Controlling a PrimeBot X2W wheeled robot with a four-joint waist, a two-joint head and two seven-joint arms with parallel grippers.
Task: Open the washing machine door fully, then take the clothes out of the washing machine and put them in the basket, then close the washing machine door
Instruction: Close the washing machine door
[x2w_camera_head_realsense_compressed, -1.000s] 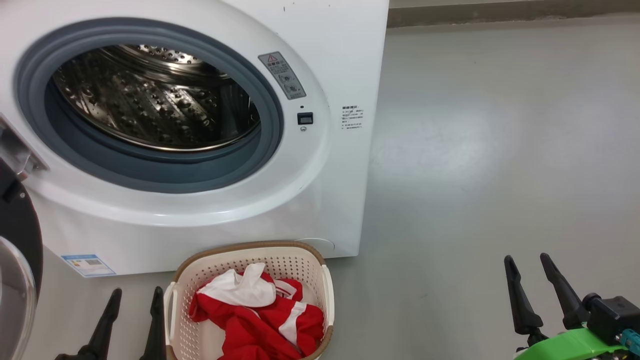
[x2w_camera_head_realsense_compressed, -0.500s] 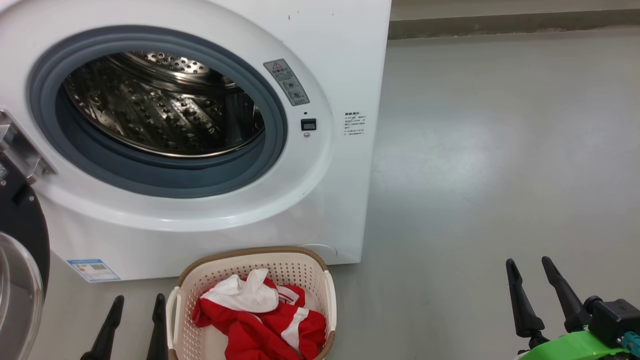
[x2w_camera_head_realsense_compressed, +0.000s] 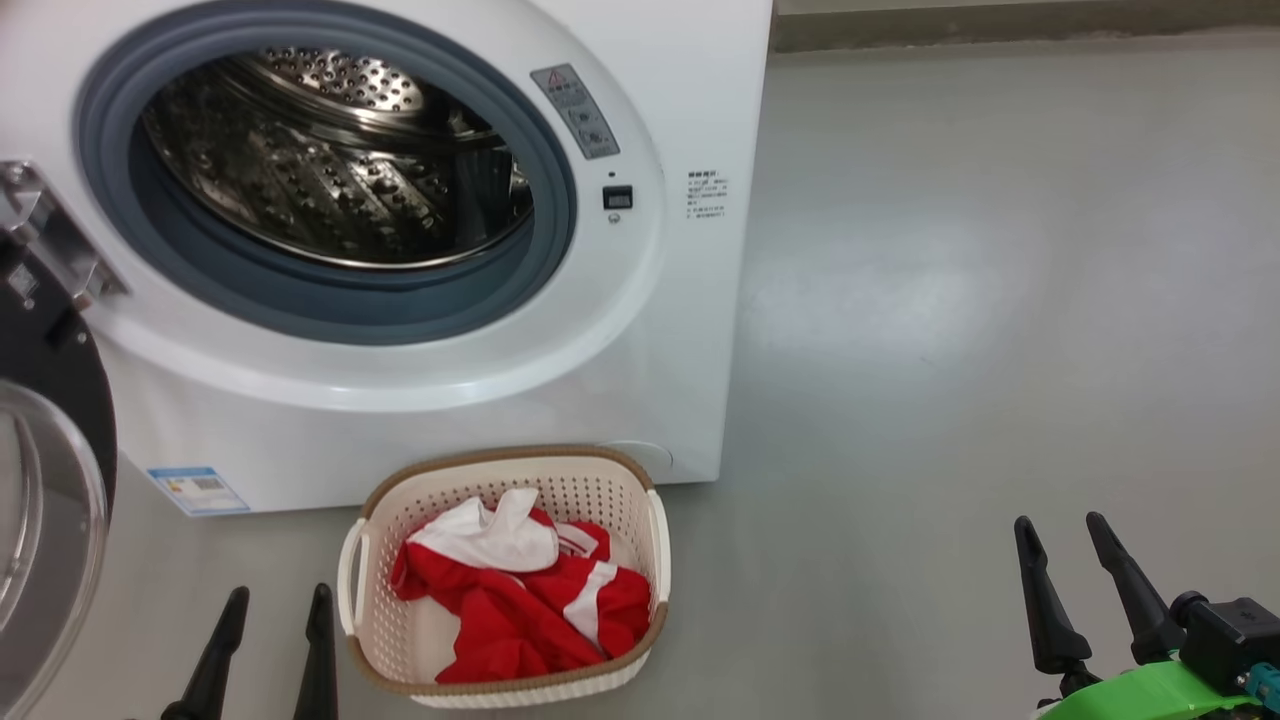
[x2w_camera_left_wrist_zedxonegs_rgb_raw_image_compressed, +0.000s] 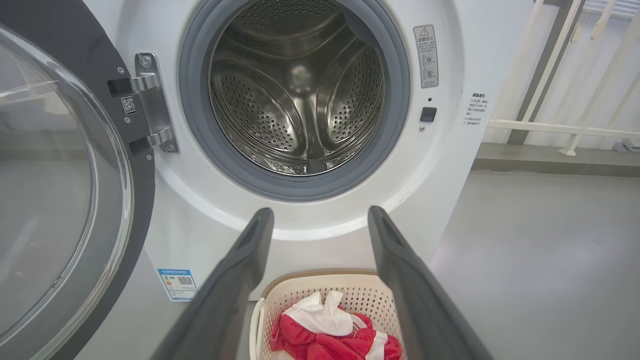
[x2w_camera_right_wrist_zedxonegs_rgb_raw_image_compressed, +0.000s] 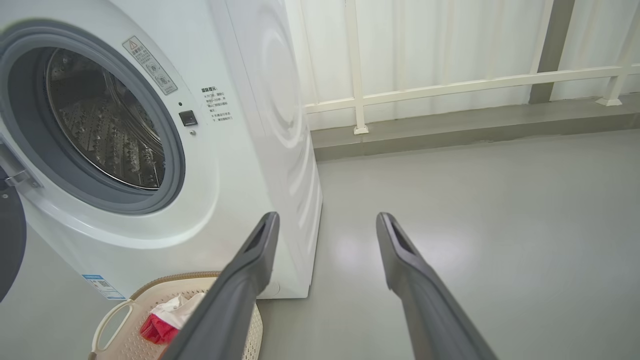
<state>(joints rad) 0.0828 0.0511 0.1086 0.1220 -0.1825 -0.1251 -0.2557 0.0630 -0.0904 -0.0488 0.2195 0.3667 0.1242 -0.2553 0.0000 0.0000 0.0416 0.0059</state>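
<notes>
Left fingers (x2w_camera_head_realsense_compressed: 215, 655) and right fingers (x2w_camera_head_realsense_compressed: 1040, 600) apart, empty. Red clothes (x2w_camera_head_realsense_compressed: 520, 620) in basket (x2w_camera_head_realsense_compressed: 500, 456) just right of left fingers; washing machine door (x2w_camera_head_realsense_compressed: 50, 370) open.

Floor (x2w_camera_right_wrist_zedxonegs_rgb_raw_image_compressed: 475, 200): smooth grey, seamless, semi-gloss. Past the tips of the right gripper's fingers (x2w_camera_right_wrist_zedxonegs_rgb_raw_image_compressed: 415, 280) it runs to a low grey kerb (x2w_camera_right_wrist_zedxonegs_rgb_raw_image_compressed: 450, 125) at the foot of the far wall.

On the kerb stands a cream-white railing (x2w_camera_right_wrist_zedxonegs_rgb_raw_image_compressed: 450, 85): one long horizontal bar on upright posts. One post rises well above the gap between the fingertips.

Behind the railing hangs a pale white curtain (x2w_camera_right_wrist_zedxonegs_rgb_raw_image_compressed: 425, 35) in vertical folds, evenly lit. A dark grey-brown column (x2w_camera_right_wrist_zedxonegs_rgb_raw_image_compressed: 550, 45) stands up and right of the right-hand fingertip.

A soft pale sheen (x2w_camera_right_wrist_zedxonegs_rgb_raw_image_compressed: 350, 250) lies on the floor between the two fingers.

From the left gripper's fingers (x2w_camera_left_wrist_zedxonegs_rgb_raw_image_compressed: 400, 260), the same railing, kerb and column lie up and to the right. Light is diffuse.
</notes>
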